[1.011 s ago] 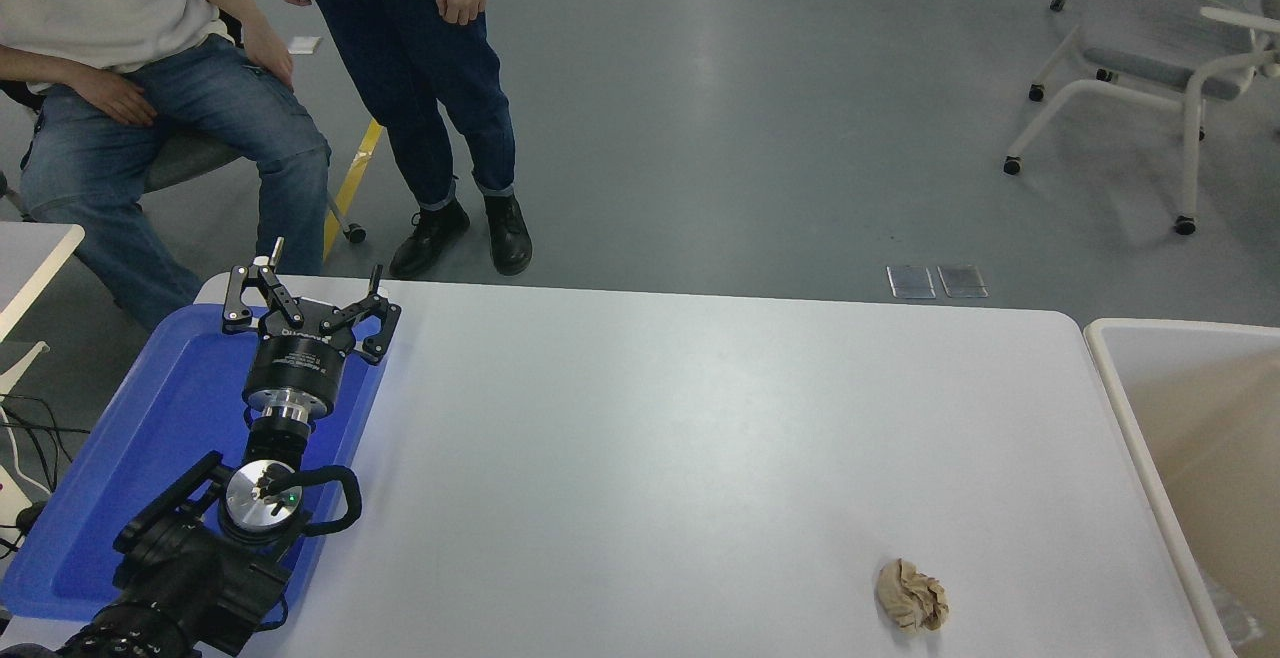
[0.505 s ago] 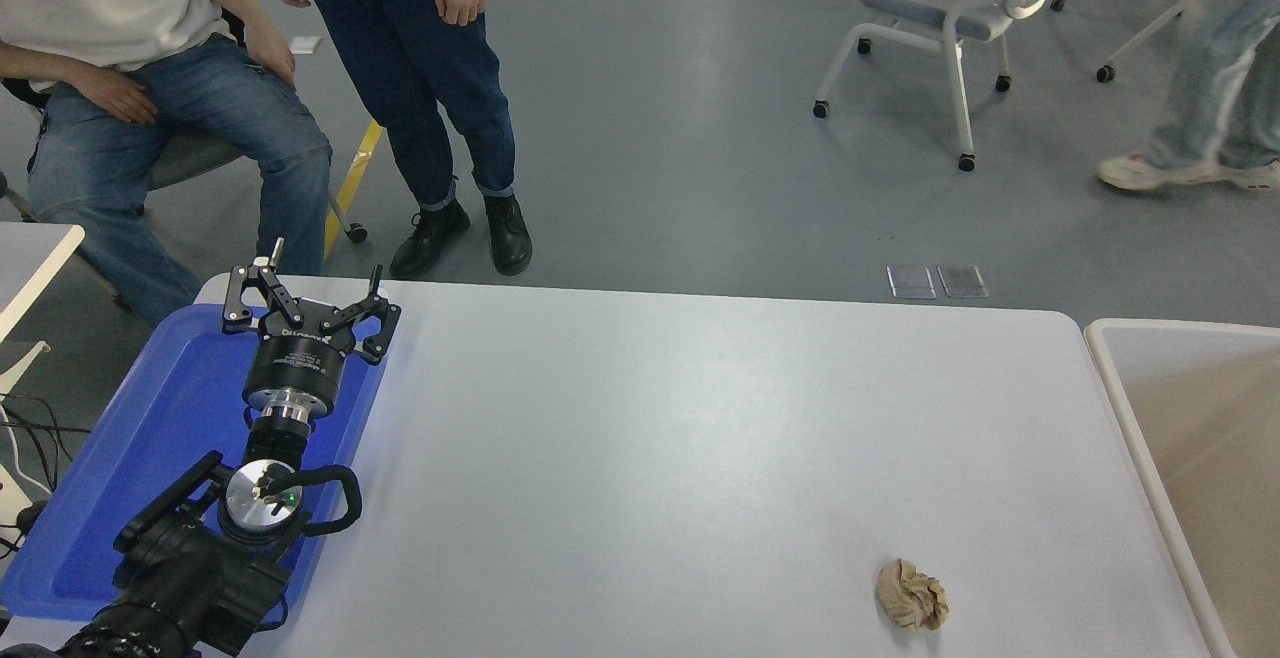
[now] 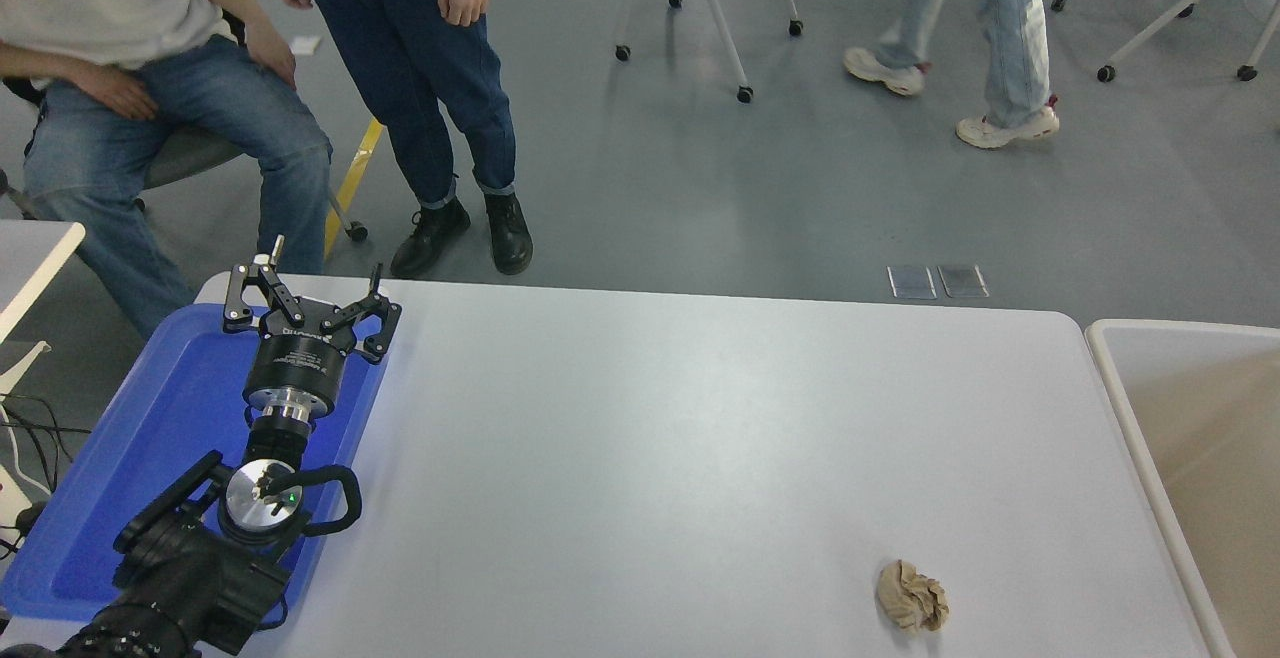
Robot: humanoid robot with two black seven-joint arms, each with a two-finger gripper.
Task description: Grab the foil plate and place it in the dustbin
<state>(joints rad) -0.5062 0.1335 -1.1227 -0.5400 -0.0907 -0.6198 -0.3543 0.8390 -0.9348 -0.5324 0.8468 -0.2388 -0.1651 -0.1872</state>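
The foil plate is out of view. The dustbin (image 3: 1112, 378), with a thick cream-white rim and beige inside, stands at the table's right edge, partly cut off by the picture. My left gripper (image 3: 312, 273) is parked at the lower left above the blue tray, fingers spread open and empty. My right arm and gripper are out of view.
A flat blue tray (image 3: 150, 428) lies under my left arm. A crumpled brown paper ball (image 3: 911, 595) lies near the table's front right. One person sits and another stands at the far left side. A third person walks past chairs at the back.
A glint of something shiny in the dustbin's lower corner one second ago no longer shows. A person has walked leftward at the back, pushing a chair. My left arm has not moved.
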